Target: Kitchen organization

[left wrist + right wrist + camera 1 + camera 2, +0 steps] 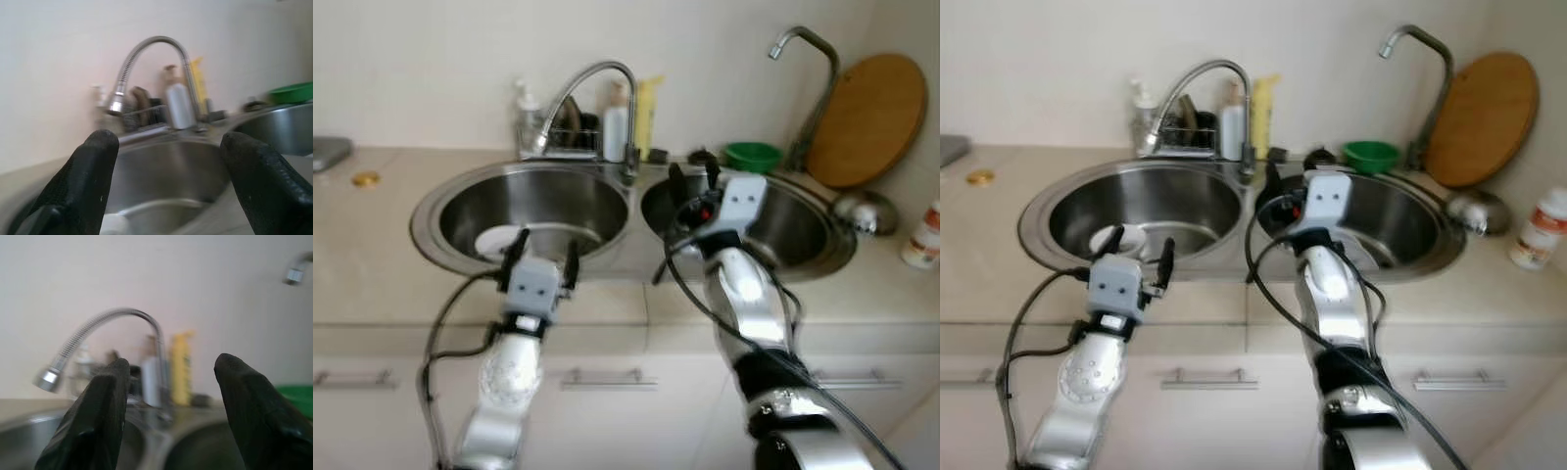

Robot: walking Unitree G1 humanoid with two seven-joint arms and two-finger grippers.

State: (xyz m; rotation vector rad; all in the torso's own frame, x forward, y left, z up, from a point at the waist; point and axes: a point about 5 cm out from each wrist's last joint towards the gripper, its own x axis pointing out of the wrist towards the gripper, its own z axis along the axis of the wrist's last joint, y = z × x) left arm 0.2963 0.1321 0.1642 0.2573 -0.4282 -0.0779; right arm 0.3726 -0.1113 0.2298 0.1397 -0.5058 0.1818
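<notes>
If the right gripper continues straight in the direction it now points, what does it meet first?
Probably the curved steel faucet base between the two basins, framed between the open right gripper fingers; bottles stand just behind. Depth is unclear.

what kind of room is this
Almost certainly a home kitchen: a steel double sink set in a beige countertop, a gooseneck faucet with bottles behind it, and a round wooden cutting board leaning on the wall.
</notes>
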